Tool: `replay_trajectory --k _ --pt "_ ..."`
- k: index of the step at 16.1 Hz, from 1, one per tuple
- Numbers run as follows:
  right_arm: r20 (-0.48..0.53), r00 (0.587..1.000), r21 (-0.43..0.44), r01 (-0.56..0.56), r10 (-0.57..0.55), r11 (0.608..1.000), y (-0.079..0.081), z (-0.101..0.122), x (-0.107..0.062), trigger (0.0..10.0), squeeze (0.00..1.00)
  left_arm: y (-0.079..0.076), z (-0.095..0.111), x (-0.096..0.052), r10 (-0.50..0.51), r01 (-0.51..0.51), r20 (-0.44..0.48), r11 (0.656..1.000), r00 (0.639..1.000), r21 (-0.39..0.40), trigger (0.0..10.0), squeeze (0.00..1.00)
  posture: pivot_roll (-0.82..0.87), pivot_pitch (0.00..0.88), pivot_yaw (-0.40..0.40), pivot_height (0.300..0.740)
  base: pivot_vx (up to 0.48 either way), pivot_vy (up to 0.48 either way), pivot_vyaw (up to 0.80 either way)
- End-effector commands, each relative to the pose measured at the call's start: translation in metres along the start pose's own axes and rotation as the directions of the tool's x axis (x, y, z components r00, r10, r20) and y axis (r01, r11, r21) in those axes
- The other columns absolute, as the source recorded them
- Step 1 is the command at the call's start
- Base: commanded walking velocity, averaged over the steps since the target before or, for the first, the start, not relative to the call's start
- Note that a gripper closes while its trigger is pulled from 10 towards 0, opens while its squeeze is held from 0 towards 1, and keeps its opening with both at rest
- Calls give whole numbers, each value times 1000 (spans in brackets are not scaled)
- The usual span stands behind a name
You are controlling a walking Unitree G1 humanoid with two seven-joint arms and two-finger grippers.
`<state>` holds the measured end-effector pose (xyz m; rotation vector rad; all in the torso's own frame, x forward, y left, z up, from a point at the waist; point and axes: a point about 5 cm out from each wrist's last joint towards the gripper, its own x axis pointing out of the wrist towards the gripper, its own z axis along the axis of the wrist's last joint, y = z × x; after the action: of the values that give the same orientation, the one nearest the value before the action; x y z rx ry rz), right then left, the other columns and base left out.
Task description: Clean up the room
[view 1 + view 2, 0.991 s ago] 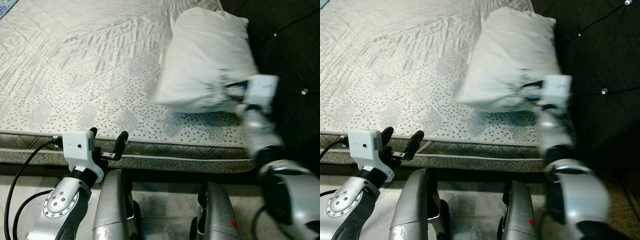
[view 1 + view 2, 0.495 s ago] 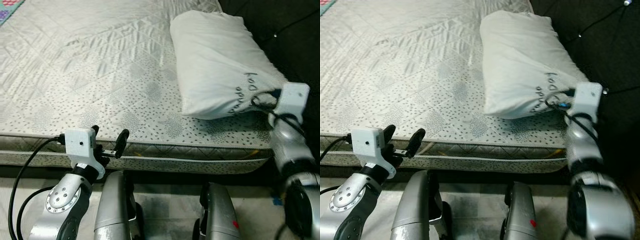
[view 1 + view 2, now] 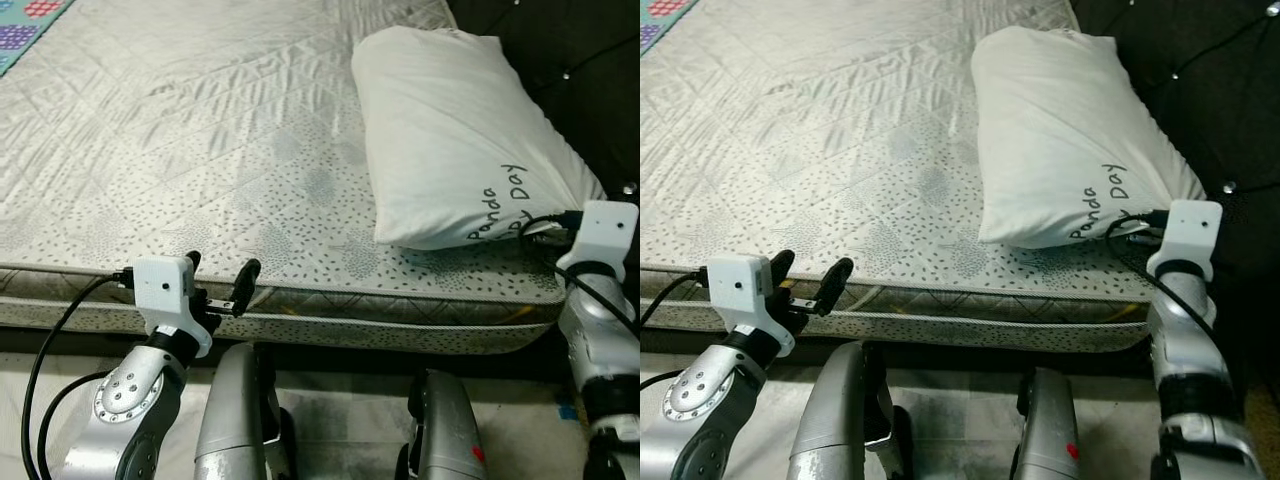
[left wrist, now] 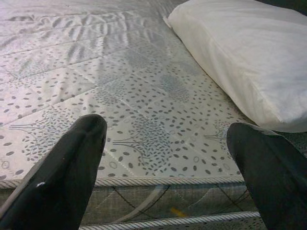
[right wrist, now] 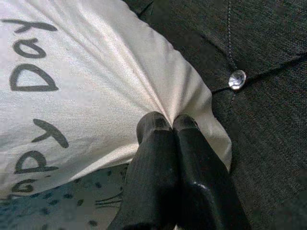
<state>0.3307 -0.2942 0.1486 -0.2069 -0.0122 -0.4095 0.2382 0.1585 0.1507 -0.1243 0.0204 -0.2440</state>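
The white pillow (image 3: pixel 462 140) lies at the bed's (image 3: pixel 180 150) right edge, against the dark tufted headboard (image 5: pixel 259 43), its long axis running from the near edge toward the far one. The right tool (image 5: pixel 173 125) has its fingers pressed together, pinching the pillow's near right corner, so the pillow stretches away from it up the bed. The left tool (image 3: pixel 215 283) hovers spread at the near edge, well apart from the pillow. Open mattress lies to the pillow's left; the headboard likely blocks movement rightward.
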Motion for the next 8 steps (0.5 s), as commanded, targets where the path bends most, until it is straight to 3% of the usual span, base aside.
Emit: replay_trajectory --k 1,4,8 --pt "40 996 28 73 -74 997 -17 11 -1 0 0 1 0 0 -6 6 2 1000 1000 6 10000 0 -56 120 7 542 0 0 0" --pt "19 999 35 31 -32 999 -7 8 -22 0 0 2 0 0 -5 5 2 1000 1000 7 10000 0 -58 121 6 542 0 0 0" --pt "-30 999 33 10 -9 999 -4 -1 -53 0 0 1 -1 0 -12 12 1 1000 1000 6 10000 0 -70 125 11 542 0 0 0"
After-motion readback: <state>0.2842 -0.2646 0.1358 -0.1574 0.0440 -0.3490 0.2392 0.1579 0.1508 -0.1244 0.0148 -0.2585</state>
